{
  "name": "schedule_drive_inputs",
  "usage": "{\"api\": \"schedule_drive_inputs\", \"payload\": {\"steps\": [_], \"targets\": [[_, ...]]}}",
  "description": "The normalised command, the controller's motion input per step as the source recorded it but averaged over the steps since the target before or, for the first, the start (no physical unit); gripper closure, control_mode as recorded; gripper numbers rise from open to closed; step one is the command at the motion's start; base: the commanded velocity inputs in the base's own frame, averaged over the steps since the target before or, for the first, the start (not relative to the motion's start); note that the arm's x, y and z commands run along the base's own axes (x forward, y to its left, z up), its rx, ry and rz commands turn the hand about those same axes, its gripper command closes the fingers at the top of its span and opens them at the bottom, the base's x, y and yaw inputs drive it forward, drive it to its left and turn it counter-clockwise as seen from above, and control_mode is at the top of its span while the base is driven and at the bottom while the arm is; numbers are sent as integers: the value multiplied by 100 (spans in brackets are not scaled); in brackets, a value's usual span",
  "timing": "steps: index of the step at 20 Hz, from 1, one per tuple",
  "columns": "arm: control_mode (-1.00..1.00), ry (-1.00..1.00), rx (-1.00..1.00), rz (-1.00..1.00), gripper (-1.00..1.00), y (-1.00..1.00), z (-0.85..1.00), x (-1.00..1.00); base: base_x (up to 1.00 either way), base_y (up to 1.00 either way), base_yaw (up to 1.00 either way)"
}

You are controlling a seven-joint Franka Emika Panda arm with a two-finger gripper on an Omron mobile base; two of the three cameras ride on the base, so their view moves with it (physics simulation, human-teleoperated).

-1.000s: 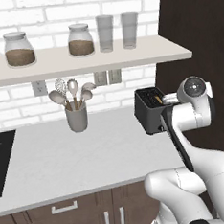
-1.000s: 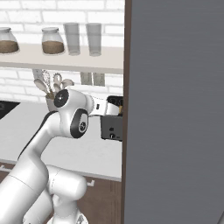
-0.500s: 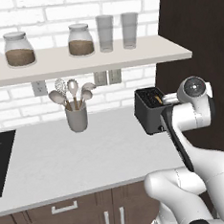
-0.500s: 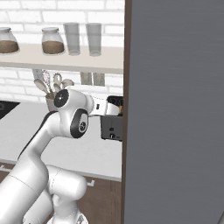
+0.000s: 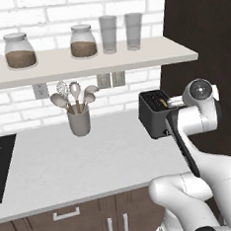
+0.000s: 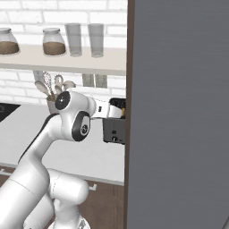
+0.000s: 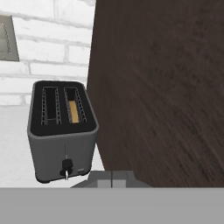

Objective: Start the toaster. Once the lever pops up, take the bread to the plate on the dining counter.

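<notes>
The dark toaster stands on the white worktop, right against the tall dark cabinet panel. The bread sits sunk in the slot nearer the panel, and only its tan top edge shows. The lever is low on the narrow end face. My gripper is shut with nothing in it. It hovers just off that end face, a little toward the panel and clear of the toaster. The plate and the dining counter are out of view.
A grey utensil crock stands left of the toaster. A shelf with jars and glasses hangs above. The dark panel walls off the right side. A black cooktop lies at the far left.
</notes>
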Motion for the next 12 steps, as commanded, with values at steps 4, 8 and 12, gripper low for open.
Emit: {"api": "schedule_drive_inputs", "payload": {"steps": [4, 8, 12], "targets": [[-100, 0, 0, 0, 100, 0, 0, 0, 0, 0, 0], [-100, 0, 0, 0, 100, 0, 0, 0, 0, 0, 0], [-100, 0, 0, 0, 100, 0, 0, 0, 0, 0, 0]]}}
